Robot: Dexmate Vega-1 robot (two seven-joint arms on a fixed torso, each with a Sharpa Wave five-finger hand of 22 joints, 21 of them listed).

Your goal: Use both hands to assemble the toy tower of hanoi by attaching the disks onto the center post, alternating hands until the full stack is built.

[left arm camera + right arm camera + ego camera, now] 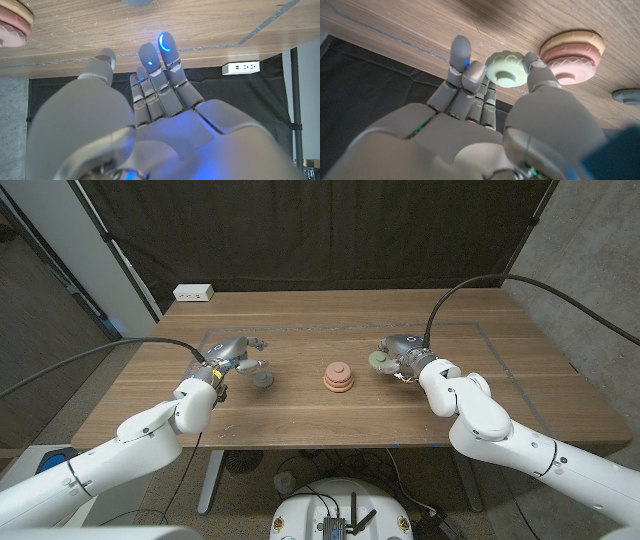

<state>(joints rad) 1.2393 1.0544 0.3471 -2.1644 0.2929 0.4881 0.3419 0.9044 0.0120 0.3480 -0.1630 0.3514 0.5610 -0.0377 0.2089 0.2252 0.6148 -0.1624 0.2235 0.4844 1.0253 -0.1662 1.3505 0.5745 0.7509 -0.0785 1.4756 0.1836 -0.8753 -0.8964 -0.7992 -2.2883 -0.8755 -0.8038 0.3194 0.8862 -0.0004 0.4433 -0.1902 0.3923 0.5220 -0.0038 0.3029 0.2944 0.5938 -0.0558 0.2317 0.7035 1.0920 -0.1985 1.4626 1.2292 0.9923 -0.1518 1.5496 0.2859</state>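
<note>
two white robot arms reach in over a wooden table [300, 420]. the right hand [400, 360] pinches a pale green disk [506, 71] between thumb and fingers, off the table, just right of the stack [338, 377], where a pink disk [568, 67] sits on a tan disk [573, 42]. the left hand [232, 355] holds nothing, fingers spread, beside a grey disk [264, 379]. a white power strip [193, 293] lies at the far edge.

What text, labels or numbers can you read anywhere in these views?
None can be read.
White power strip at the table's far edge: sockets show, no legible print.
Green disk held by the right hand, and the stacked disks: no markings.
</note>
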